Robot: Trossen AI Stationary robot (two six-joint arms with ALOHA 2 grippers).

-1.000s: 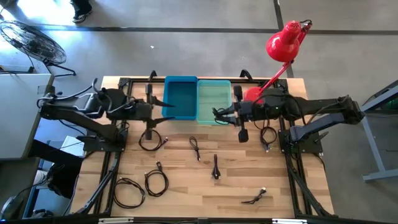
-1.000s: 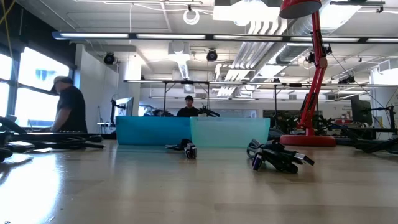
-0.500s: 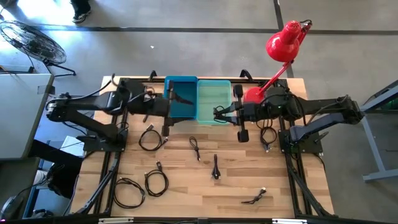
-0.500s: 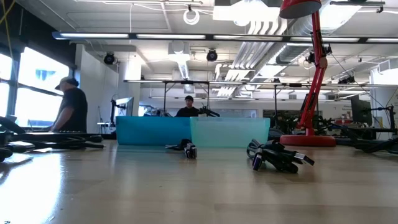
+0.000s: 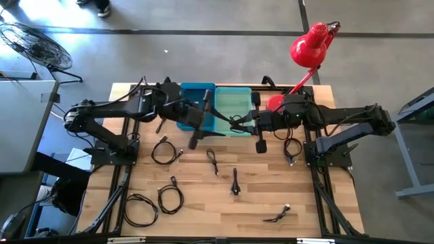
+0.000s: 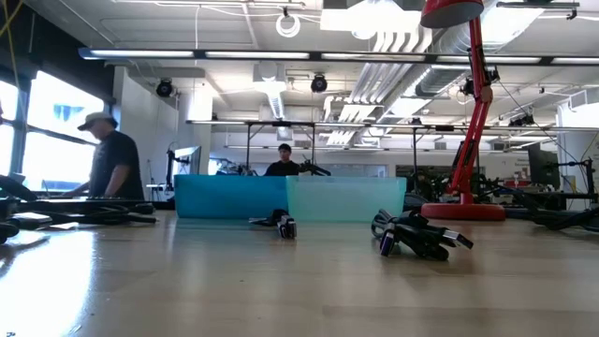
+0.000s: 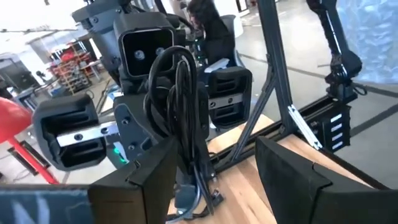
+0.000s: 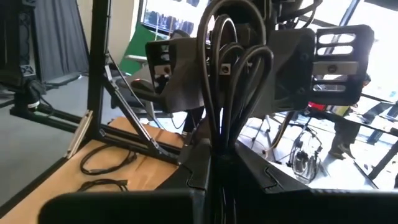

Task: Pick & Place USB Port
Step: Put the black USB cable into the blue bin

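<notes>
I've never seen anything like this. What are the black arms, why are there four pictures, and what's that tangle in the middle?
These are two robot arms bolted to a wooden table, each ending in a two-finger gripper. One picture looks straight down from above. One sits at table height and looks across into the room, where people stand far behind. The other two come from small cameras on each arm's wrist.

On the table are a blue bin, a green bin, a red lamp and several loose cables.

The arms meet above the bins. The right gripper appears clamped on a looped cable bundle. The left gripper faces it with its fingers spread on either side of the bundle, which looks like a handover.
</notes>
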